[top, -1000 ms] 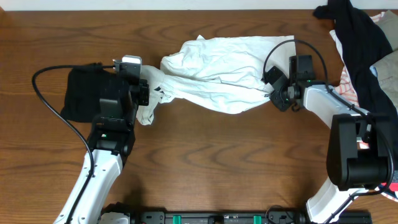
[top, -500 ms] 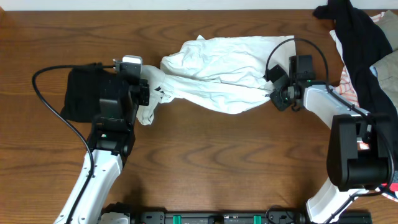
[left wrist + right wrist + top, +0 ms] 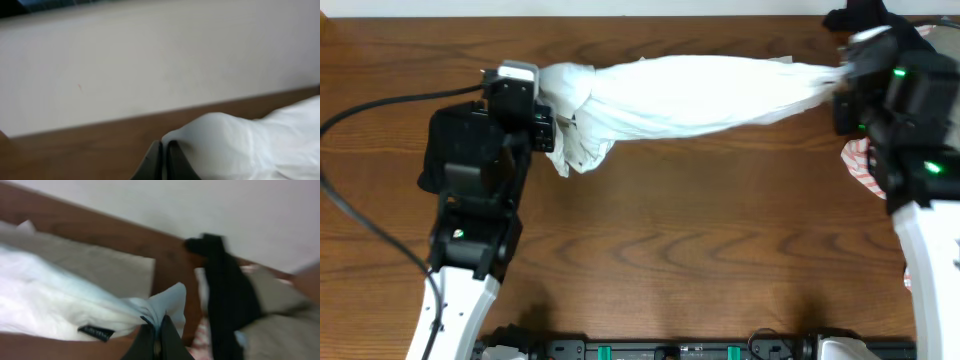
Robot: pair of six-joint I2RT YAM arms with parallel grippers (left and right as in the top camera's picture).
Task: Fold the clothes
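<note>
Right wrist, white shirt (image 3: 50,305), black label (image 3: 95,331) unreadable

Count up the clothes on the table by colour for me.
white shirt: 1
black garments: 2
beige garment: 1
red-striped garment: 1
total: 5

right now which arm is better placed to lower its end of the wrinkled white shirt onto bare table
Probably left: left gripper holds the shirt over bare table; right gripper is high in the air beside piled clothes.
</note>
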